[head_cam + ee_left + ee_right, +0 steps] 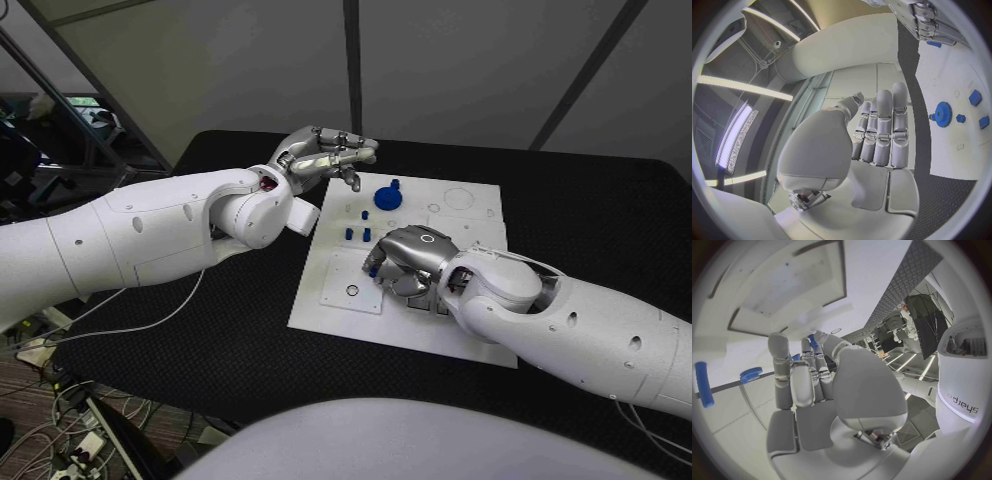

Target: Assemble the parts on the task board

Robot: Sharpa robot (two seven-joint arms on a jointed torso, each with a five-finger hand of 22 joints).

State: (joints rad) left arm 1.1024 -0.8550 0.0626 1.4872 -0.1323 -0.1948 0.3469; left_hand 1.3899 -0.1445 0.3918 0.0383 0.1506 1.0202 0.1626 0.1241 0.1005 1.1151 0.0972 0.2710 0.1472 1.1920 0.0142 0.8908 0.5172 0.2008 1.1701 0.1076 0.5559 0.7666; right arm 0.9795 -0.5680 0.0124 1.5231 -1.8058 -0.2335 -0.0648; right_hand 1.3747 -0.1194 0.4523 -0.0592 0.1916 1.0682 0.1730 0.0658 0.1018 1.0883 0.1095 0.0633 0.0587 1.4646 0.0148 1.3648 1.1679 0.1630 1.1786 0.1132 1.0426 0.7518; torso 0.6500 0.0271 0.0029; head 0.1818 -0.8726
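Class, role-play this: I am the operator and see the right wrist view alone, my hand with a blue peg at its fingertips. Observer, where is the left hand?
Observer: The left hand is raised above the board's far left corner, apart from the right hand and its peg.
Operator: Does it hold a part?
Observer: No. Its wrist view shows its fingers straight, side by side, with nothing in them.

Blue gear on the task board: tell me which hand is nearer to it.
Left. The left hand hovers beside the blue gear at the task board's far edge; the right hand is lower, mid-board.
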